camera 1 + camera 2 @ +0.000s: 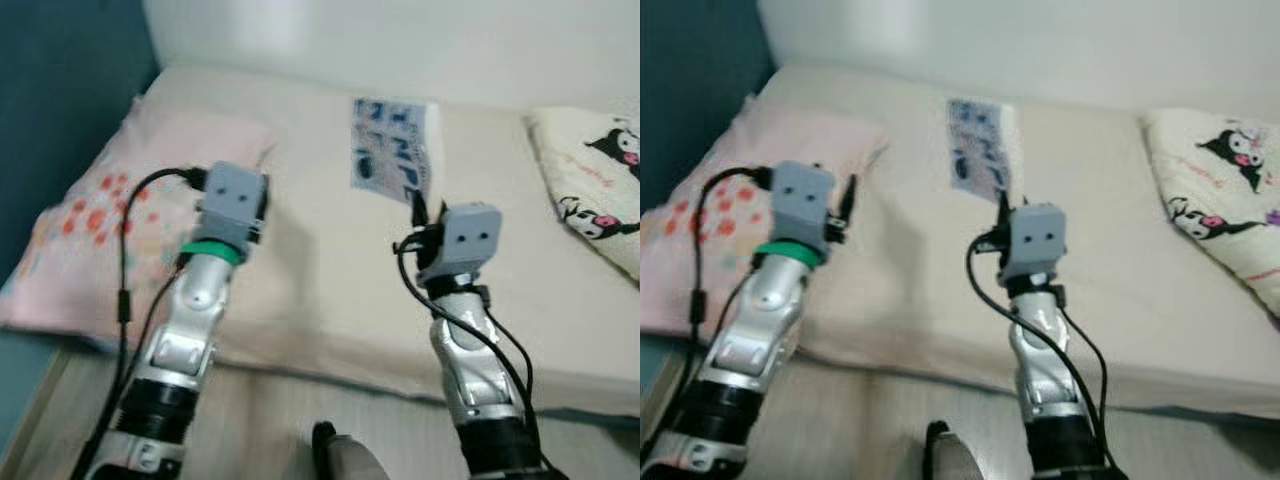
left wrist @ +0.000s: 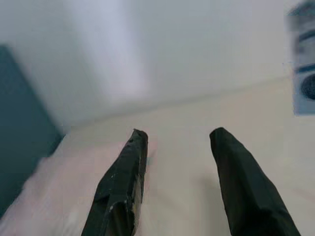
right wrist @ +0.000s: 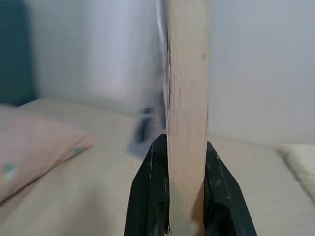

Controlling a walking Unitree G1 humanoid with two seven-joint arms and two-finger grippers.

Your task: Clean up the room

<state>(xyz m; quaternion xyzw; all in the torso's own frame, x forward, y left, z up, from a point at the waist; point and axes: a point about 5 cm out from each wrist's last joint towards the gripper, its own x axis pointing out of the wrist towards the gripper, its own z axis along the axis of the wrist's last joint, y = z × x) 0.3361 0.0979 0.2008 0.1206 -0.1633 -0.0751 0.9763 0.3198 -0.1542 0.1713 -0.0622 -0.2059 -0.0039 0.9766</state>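
A cream-sheeted bed (image 1: 330,300) runs across the scene under a pale wall (image 1: 400,40), with a dark teal wall panel (image 1: 60,110) on the robot's left.

The right claw (image 3: 185,142) is raised over the middle of the bed and pinches a book (image 1: 393,148) by its lower edge. The book stands upright above the claw, its white cover with blue printing facing the head camera. In the right wrist view the book shows edge-on as a tall tan block of pages, with the 2 black fingers (image 3: 147,196) pressed against either side of it.

The left claw (image 2: 174,142) hangs over the bed to the left of the right claw, at about the same height. Its 2 fingers (image 2: 123,182) are spread apart with only sheet between them.

Below and to the left of the left claw lies a pink pillow (image 1: 110,230) with a red flower print, reaching the bed's near edge. Well to the right of the right claw, a cream pillow (image 1: 600,180) with black cartoon figures lies against the far right side of the bed. Black cables (image 1: 125,270) run along both silver arms.
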